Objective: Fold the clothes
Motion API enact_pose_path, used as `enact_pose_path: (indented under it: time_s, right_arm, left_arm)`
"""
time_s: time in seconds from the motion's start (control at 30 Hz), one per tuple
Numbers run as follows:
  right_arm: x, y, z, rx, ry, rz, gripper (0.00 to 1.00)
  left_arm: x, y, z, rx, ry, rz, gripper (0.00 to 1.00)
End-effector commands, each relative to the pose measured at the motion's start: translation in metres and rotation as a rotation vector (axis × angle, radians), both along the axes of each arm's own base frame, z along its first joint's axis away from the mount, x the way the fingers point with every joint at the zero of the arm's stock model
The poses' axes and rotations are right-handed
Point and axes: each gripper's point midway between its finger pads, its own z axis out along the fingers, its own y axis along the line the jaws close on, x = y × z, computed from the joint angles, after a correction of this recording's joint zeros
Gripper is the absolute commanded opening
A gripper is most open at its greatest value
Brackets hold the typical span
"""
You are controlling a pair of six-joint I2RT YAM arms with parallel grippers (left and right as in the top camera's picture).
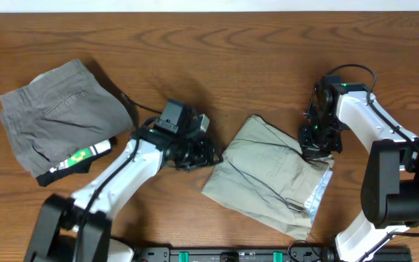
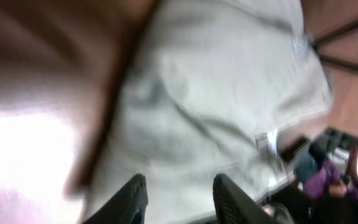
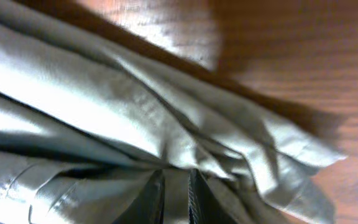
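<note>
Left end effector (image 2: 180, 182) spread at left edge of clothes (image 1: 268, 171); right end effector (image 3: 176, 179) at right edge, pinching or not unclear.

wooden table (image 1: 268, 44) bears pale khaki clothes (image 1: 268, 175); grey shorts (image 1: 57, 116) lie well apart

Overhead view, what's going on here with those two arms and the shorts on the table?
Two robot arms are working on the pale khaki shorts, which lie rumpled and partly folded in the middle of the table. The right pincer is nearly closed on a fold at their upper right corner. The left pincer is open at their left edge, its fingers over the cloth. A darker grey pair of shorts lies apart at far left, untouched. The fold isn't finished yet.
</note>
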Motion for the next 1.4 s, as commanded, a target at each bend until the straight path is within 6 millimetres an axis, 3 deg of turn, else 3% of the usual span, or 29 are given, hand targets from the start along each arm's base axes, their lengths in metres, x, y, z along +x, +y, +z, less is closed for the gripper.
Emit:
enact_pose_path:
  time_s: [0.0,0.23,0.4,0.5,0.77,0.87,1.1,1.17,1.27,1.37]
  right_arm:
    - [0.013,-0.007,0.013,-0.028,-0.086,0.031,0.13]
    - [0.034,-0.006,0.030,-0.023,-0.218,0.029,0.14]
    - [0.041,-0.005,0.051,-0.020,-0.304,0.028,0.15]
    - [0.043,-0.005,0.063,-0.018,-0.344,0.028,0.15]
    - [0.041,-0.005,0.079,-0.016,-0.386,0.026,0.17]
    - [0.038,-0.005,0.078,-0.016,-0.375,0.027,0.17]
    - [0.034,-0.005,0.078,-0.012,-0.359,0.028,0.17]
    - [0.034,-0.004,0.078,-0.009,-0.359,0.027,0.17]
    - [0.034,-0.004,0.078,-0.009,-0.359,0.028,0.18]
    - [0.034,-0.004,0.078,-0.010,-0.359,0.027,0.19]
  left_arm:
    - [-0.017,-0.002,0.016,0.021,-0.044,-0.071,0.37]
    - [-0.040,-0.023,0.002,0.136,-0.122,-0.189,0.36]
    - [-0.048,-0.058,-0.011,0.115,-0.143,-0.234,0.36]
    - [-0.053,-0.072,-0.028,0.119,-0.114,-0.242,0.36]
    - [-0.067,-0.063,-0.084,0.238,0.062,-0.202,0.36]
    - [-0.045,-0.046,-0.095,0.292,0.030,-0.157,0.36]
    - [0.044,0.017,-0.093,0.331,-0.102,0.029,0.36]
    - [0.066,0.031,-0.085,0.290,-0.109,0.082,0.36]
    - [0.085,0.032,-0.058,0.117,-0.099,0.085,0.38]
    - [0.093,0.039,-0.034,0.054,-0.089,0.094,0.49]
